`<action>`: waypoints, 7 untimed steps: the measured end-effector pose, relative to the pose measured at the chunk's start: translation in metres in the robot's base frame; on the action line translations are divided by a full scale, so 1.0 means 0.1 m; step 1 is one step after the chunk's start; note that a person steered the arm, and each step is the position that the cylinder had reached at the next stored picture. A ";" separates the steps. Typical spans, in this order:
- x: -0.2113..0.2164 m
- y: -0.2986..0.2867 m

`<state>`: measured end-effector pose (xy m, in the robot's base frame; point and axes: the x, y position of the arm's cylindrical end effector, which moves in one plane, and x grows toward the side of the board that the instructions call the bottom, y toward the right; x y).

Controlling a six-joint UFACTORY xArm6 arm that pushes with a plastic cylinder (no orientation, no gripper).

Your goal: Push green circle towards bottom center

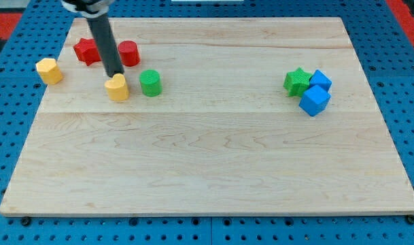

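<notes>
Now my tip [115, 75] touches yellow heart [117, 89], beside green circle [150, 82].

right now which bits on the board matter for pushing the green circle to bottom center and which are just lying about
In the job:
- green circle, upper left area of the wooden board
- my tip, just to the view's left of the green circle, right behind the yellow heart

Just lying about:
- yellow heart
- yellow hexagon
- red star
- red cylinder
- green star
- blue cube and blue triangle

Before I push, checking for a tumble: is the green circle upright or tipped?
Upright: the green circle shows its round flat top, sitting on the board.
</notes>
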<state>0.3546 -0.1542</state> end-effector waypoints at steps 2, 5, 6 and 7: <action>0.04 1.61; 0.07 0.51; 0.07 0.34; 0.16 0.35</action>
<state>0.3707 -0.1188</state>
